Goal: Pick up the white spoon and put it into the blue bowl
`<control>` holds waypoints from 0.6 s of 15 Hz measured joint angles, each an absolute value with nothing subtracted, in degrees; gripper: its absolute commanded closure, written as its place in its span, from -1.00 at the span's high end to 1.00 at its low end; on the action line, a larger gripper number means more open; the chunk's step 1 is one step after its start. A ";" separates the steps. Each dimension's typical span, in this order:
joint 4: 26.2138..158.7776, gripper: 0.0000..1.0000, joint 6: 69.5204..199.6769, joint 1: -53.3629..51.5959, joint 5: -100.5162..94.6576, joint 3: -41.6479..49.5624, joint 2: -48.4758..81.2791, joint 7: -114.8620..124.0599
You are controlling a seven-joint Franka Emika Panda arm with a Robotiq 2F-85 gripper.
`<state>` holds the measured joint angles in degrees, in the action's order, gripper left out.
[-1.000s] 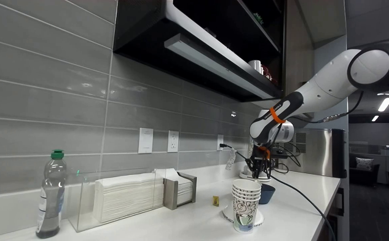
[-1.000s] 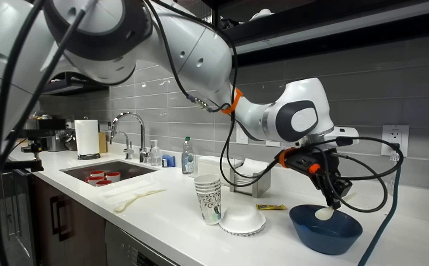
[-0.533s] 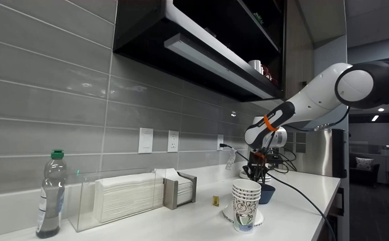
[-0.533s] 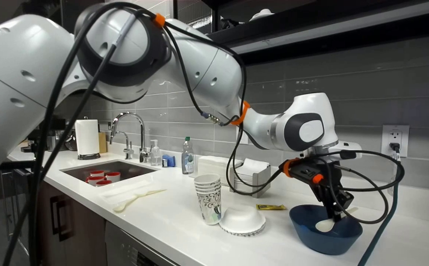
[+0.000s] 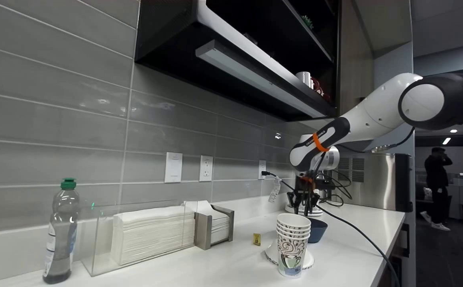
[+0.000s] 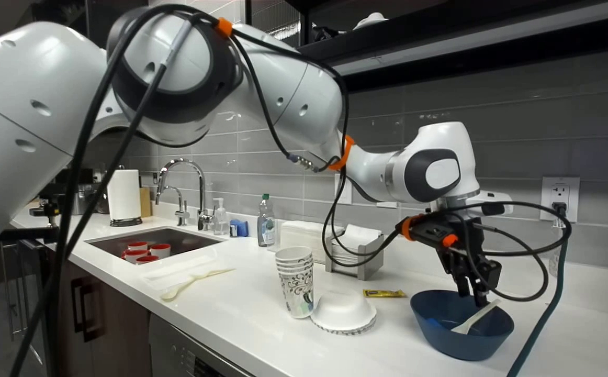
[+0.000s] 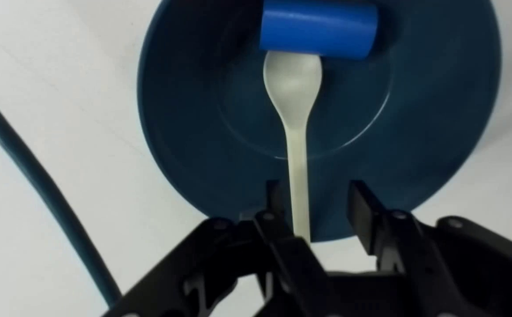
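Hanging over the blue bowl (image 7: 176, 132), the tool (image 7: 316, 204) is released, its two fingers parted, one on each side of the handle of the white spoon (image 7: 298, 132). The spoon lies in the bowl, its scoop near the bottom and its handle slanting up to the rim. In the wrist view the handle runs closer to the finger on the left; I cannot tell whether they touch. A blue cylinder (image 7: 320, 28) lies in the bowl, right at the tip of the scoop. Outside, a dark cable (image 7: 40, 174) passes near the rim. On the white counter (image 6: 251, 314), a yellow packet (image 6: 384, 293) and a pile of upturned paper bowls (image 6: 343, 310) lie near the blue bowl. A stack of paper cups (image 6: 295, 285), seen in both exterior views, stands just beside the paper bowls. Well apart from these, pale cutlery (image 6: 193, 279) lies near the sink (image 6: 189, 242), which holds red and white mugs (image 6: 160, 251). By the tiled wall (image 5: 56, 131) stand a bottle (image 5: 61, 239) with a green cap and stacks of napkins (image 5: 157, 235). In an exterior view a person (image 5: 437, 175) in dark clothes is in the background, one arm raised to the head
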<state>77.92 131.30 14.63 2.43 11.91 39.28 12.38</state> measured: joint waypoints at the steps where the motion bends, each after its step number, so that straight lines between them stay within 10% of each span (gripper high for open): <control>1: 78.60 0.62 130.63 14.55 2.43 11.91 37.54 12.38; 4: 84.14 0.97 129.19 13.94 1.84 12.33 29.56 12.09; 9: 97.95 1.00 126.56 14.14 2.16 11.44 15.21 0.95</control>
